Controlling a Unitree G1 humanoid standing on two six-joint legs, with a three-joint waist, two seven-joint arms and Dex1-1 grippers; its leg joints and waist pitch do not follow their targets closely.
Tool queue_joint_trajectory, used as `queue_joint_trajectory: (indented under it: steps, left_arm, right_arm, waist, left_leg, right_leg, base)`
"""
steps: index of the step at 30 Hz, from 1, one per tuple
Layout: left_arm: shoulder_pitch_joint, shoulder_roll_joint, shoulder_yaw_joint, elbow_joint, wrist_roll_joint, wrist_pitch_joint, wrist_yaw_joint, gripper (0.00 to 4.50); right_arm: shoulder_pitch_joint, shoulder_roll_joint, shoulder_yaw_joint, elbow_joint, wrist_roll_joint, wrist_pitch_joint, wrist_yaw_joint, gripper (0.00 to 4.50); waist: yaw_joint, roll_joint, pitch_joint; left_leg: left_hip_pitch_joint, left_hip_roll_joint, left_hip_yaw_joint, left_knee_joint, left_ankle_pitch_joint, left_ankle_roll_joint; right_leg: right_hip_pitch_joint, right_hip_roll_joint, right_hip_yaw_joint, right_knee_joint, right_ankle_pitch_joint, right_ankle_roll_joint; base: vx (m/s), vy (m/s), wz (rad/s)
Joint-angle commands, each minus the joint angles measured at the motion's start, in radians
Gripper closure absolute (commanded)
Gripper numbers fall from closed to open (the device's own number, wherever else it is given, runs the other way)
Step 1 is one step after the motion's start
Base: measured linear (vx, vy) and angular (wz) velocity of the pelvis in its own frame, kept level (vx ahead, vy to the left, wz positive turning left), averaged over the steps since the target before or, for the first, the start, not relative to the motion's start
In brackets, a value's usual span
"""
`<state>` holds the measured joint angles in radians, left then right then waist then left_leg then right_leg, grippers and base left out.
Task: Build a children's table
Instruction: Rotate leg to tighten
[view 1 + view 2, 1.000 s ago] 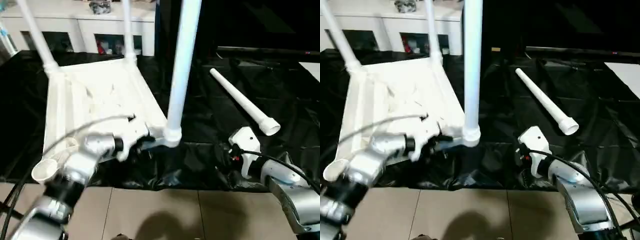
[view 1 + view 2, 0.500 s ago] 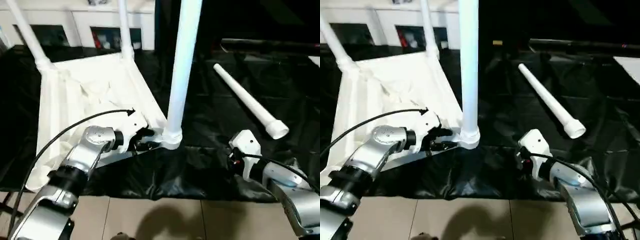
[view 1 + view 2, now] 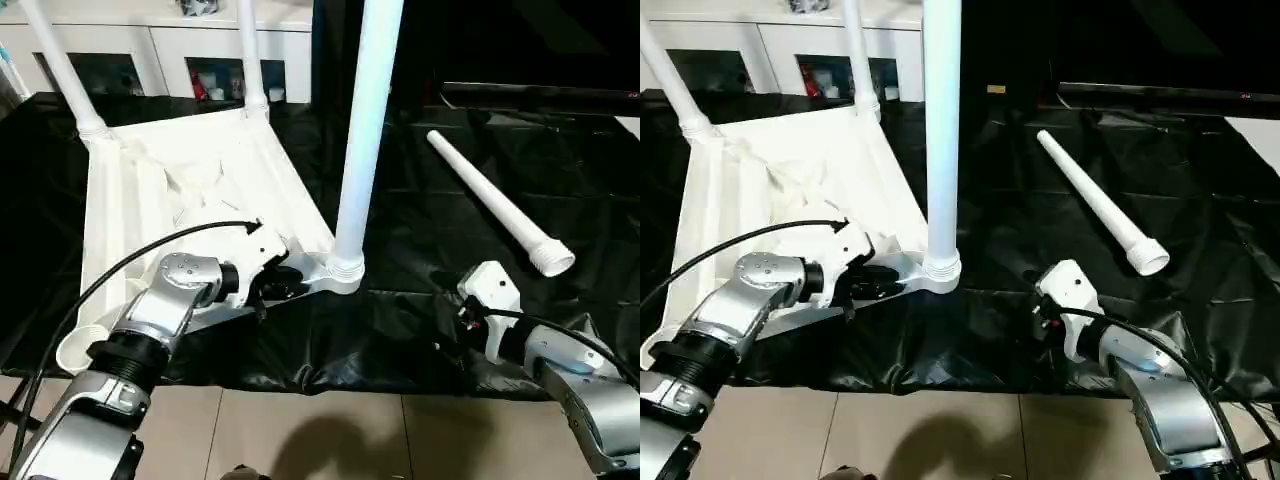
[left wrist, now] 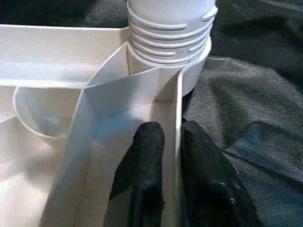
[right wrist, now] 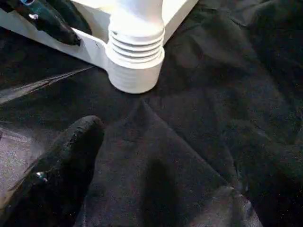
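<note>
The children's table top [image 3: 180, 190] lies upside down on a black sheet, ribbed side up. Three white legs stand in its sockets: two at the far corners [image 3: 60, 65] [image 3: 250, 50] and one at the near right corner [image 3: 365, 130]. The near left socket [image 3: 78, 347] is an open cup. A loose leg [image 3: 495, 205] lies on the sheet to the right. My left gripper [image 4: 173, 137] is shut on the top's thin rim wall, just beside the near right socket [image 4: 170, 42]. Lower right of that socket, my right gripper [image 3: 455, 320] hovers open over the sheet, one finger [image 5: 71, 156] showing and nothing held.
A white glass-door cabinet [image 3: 170, 50] stands behind the table top. The black sheet [image 3: 450, 150] covers the work area and ends at tan floor tiles [image 3: 300, 430] in front. My left arm's black cable [image 3: 150, 260] arcs over the top. A dark bar [image 3: 540, 95] runs along the back right.
My left gripper's fingers have closed onto the rim wall by the near right socket. The right arm has stayed where it was. The camera has shifted slightly.
</note>
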<state>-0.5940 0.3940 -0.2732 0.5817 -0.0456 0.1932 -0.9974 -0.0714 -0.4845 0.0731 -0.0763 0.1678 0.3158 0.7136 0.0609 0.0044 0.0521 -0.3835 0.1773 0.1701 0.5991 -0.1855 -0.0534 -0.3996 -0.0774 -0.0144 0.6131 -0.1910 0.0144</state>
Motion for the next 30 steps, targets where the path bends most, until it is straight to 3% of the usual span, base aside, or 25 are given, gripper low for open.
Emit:
queue_joint_trajectory:
  steps: [1,2,6,9,12,16,22,25,30]
  left_arm:
    - [0.011,0.003,-0.002,0.01,0.006,0.016,0.005,3.63]
    - [0.011,0.002,-0.002,0.011,0.007,0.016,0.005,3.94]
    - [0.012,0.011,-0.024,0.022,0.032,-0.003,0.001,4.03]
    - [0.012,0.019,-0.036,0.024,0.046,-0.014,-0.016,4.45]
    - [0.018,0.026,-0.047,0.014,0.051,-0.027,-0.045,4.44]
    - [0.032,0.026,-0.056,-0.019,0.024,-0.056,-0.112,4.44]
    - [0.064,0.013,-0.07,-0.09,-0.034,-0.051,-0.214,4.44]
    - [0.069,0.006,-0.08,-0.1,-0.042,-0.055,-0.244,4.44]
    - [0.068,0.0,-0.079,-0.091,-0.021,-0.071,-0.234,4.44]
  right_arm:
    - [-0.002,-0.008,-0.001,-0.014,0.005,-0.003,0.004,0.0]
    - [-0.003,-0.007,-0.001,-0.014,0.005,-0.002,0.004,0.0]
    - [-0.007,0.005,-0.01,-0.016,0.036,0.016,0.016,0.0]
    - [-0.016,0.009,-0.011,-0.013,0.061,0.027,0.039,0.0]
    - [-0.03,0.004,0.002,-0.001,0.07,0.02,0.073,0.0]
    - [-0.078,0.01,0.021,0.042,0.038,-0.017,0.069,0.0]
    - [-0.135,0.004,0.058,0.095,0.024,-0.045,0.113,0.0]
    - [-0.159,-0.006,0.108,0.099,0.025,-0.04,0.192,0.0]
    - [-0.183,-0.014,0.154,0.112,0.019,-0.053,0.247,0.0]
  waist:
    - [0.005,-0.009,-0.062]
    - [0.005,-0.009,-0.062]
    - [0.006,-0.008,-0.062]
    - [0.005,-0.007,-0.061]
    - [0.002,-0.008,-0.061]
    - [-0.001,-0.008,-0.066]
    - [0.011,-0.005,-0.068]
    - [0.025,-0.006,-0.067]
    - [0.026,-0.008,-0.063]
  left_leg:
    - [0.015,0.04,-0.008,-0.074,-0.189,0.038]
    - [0.016,0.039,-0.007,-0.074,-0.191,0.038]
    - [0.017,0.04,-0.008,-0.074,-0.202,0.038]
    - [0.016,0.041,-0.009,-0.076,-0.216,0.036]
    - [0.014,0.041,-0.01,-0.077,-0.216,0.031]
    - [0.013,0.04,-0.01,-0.074,-0.169,0.041]
    - [0.023,0.043,-0.002,-0.067,-0.138,0.067]
    - [0.024,0.045,-0.001,-0.07,-0.152,0.065]
    - [0.026,0.045,-0.001,-0.074,-0.214,0.041]
  right_leg:
    - [0.043,-0.052,0.024,-0.068,-0.129,-0.229]
    - [0.043,-0.053,0.024,-0.069,-0.132,-0.229]
    - [0.043,-0.053,0.025,-0.071,-0.153,-0.226]
    - [0.042,-0.054,0.025,-0.073,-0.176,-0.221]
    - [0.043,-0.054,0.024,-0.073,-0.183,-0.217]
    - [0.045,-0.053,0.022,-0.062,-0.103,-0.239]
    - [0.041,-0.052,0.023,-0.056,-0.025,-0.273]
    - [0.041,-0.052,0.022,-0.056,-0.051,-0.265]
    - [0.038,-0.056,0.024,-0.065,-0.141,-0.245]
  base:
    - [0.0,0.0,0.0]
    - [0.0,0.0,0.0]
    - [0.0,0.0,0.0]
    - [0.0,0.0,0.0]
    - [0.0,0.0,0.0]
    - [0.0,0.0,0.0]
    - [0.0,0.0,0.0]
    - [0.0,0.0,0.0]
    - [0.0,0.0,0.0]
